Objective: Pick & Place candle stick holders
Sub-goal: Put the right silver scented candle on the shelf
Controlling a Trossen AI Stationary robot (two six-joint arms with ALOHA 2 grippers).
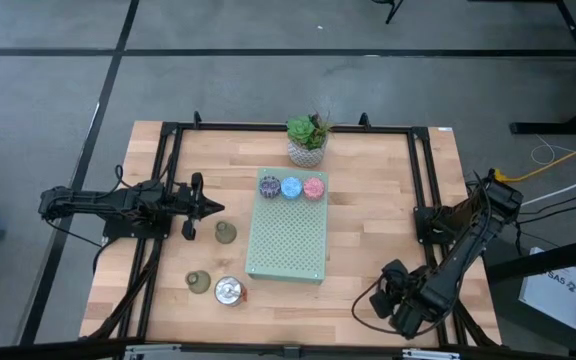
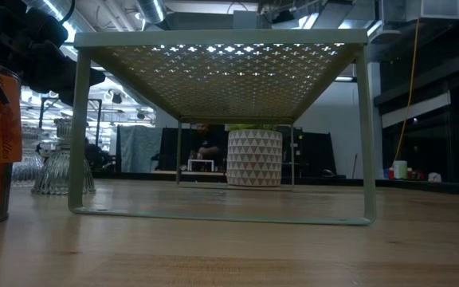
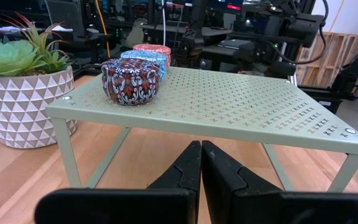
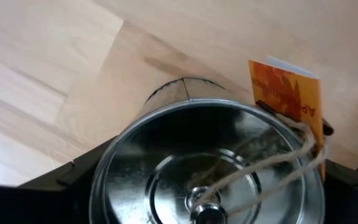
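**A:** How far along is it?

**B:** I'd judge a bit under half. 3 candle stick holders stand in a row on the back edge of the green perforated shelf, on the side near the succulent: the purple holder, the blue holder and the pink holder. If the shelf is where they all go, that makes 3 of 7 placed.

**A:** And the other 4?

**B:** 3 sit on the wooden surface left of the shelf. 1 olive-green holder is just beside the shelf's edge. A second olive-green holder is nearer the front, with a shiny silver holder next to it. None of these is being touched.

**A:** The 7th?

**B:** The right wrist view shows a silver tin holder with an orange tag tied on by twine. It lies within the right claw, at the front right corner, well apart from the shelf.

**A:** Is it grasped?

**B:** The claw sits around the tin, but I cannot tell whether it has clenched on it or whether the tin is off the wood.

**A:** The left claw?

**B:** The left claw is clenched and holds nothing. It waits behind the olive-green holder beside the shelf.
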